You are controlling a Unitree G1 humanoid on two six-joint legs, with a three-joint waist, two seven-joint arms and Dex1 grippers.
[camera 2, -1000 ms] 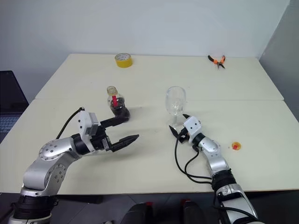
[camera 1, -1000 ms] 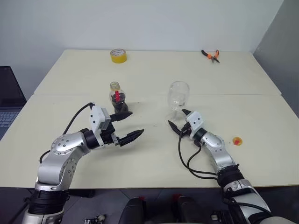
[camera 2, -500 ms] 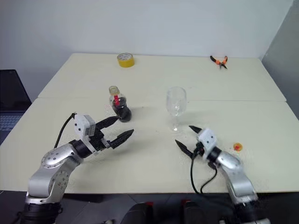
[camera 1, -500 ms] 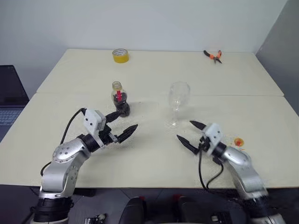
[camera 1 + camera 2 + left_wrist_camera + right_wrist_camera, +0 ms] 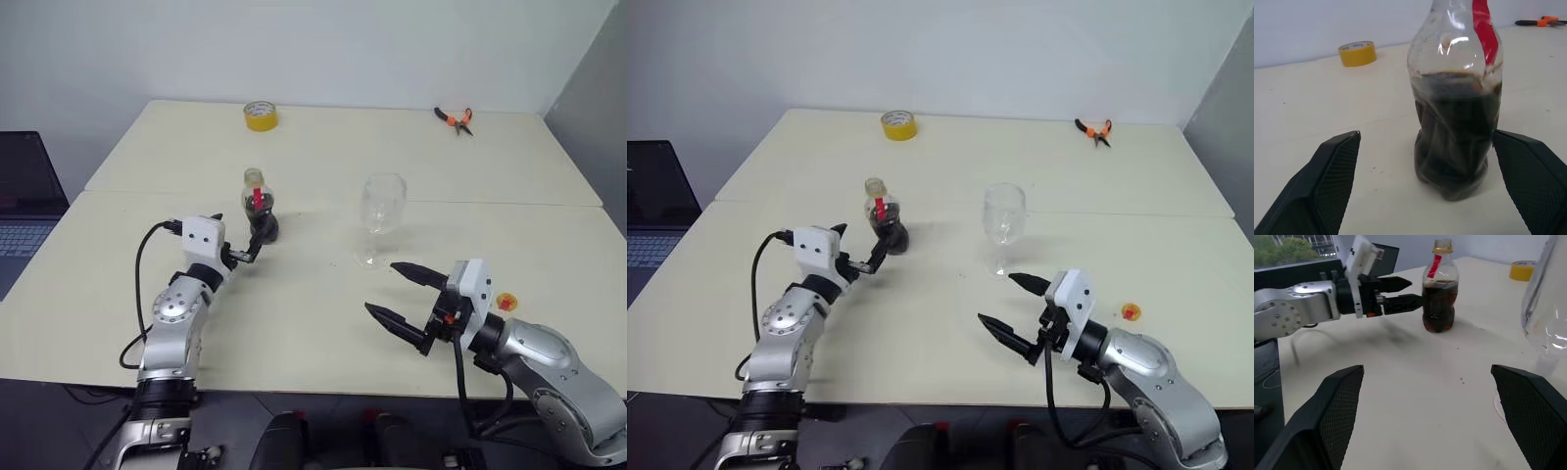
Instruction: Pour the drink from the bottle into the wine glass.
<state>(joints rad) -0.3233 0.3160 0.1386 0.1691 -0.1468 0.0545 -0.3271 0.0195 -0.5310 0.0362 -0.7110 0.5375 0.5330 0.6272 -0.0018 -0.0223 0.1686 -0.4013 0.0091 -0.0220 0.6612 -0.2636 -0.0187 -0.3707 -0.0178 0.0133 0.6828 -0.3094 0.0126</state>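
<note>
The upright bottle (image 5: 1457, 98) stands just ahead of the left fingers (image 5: 1334, 161), spread wide and empty; the right fingers (image 5: 392, 318), also wide and empty, sit farther off.

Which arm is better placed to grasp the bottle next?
Left. The left gripper is open right at the bottle, one finger on either side, while the right gripper is nearer the wine glass.

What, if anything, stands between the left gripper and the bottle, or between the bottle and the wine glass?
Nothing visible. The left gripper is open, its fingers on either side of the bottle with bare table between. From the bottle to the wine glass there is bare table too.
</note>
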